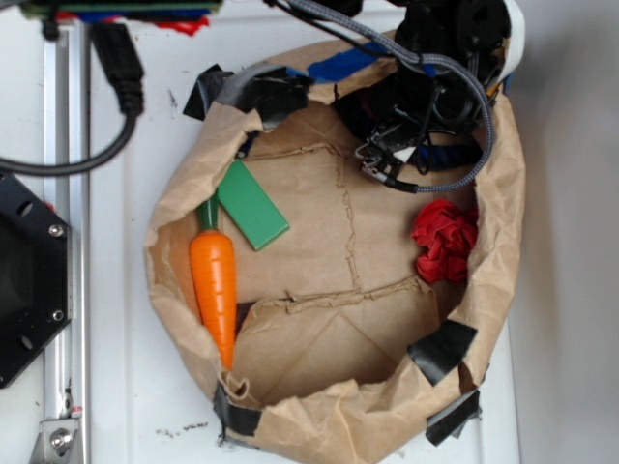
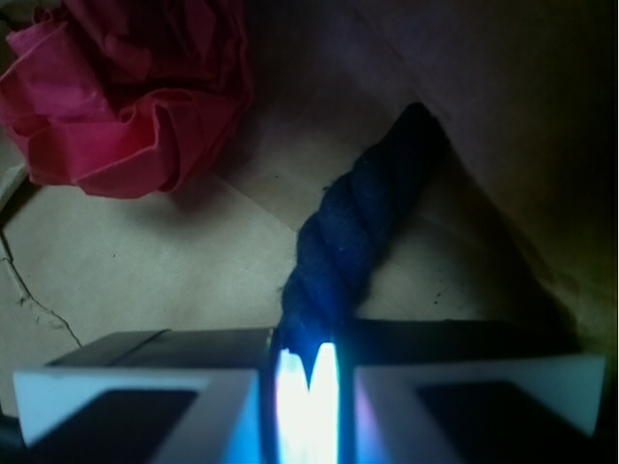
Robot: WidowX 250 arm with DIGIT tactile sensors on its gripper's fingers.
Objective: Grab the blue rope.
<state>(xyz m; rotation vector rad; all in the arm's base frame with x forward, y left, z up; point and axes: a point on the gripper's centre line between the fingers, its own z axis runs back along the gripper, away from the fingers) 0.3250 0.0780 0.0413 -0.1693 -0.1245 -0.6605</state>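
The crumpled paper bag [image 1: 290,425] walls me in on every side, its wall rising close beside my claw [image 2: 308,387]; if I lift carelessly, I judge my arm or the grey braided cable [image 1: 479,145] draped beside it could snag the rim and drag the whole bag. The red crumpled cloth [image 2: 135,97] lies just ahead and off to one side of my claw, near enough to catch if I swing that way. The blue rope [image 2: 358,232] runs straight out ahead of my claw, and my jaws look pressed onto its near end, with only a narrow lit gap showing between them. The hold sits right at the rope's tip, so I judge the soft twisted strands may compress and slide free under the hanging weight.
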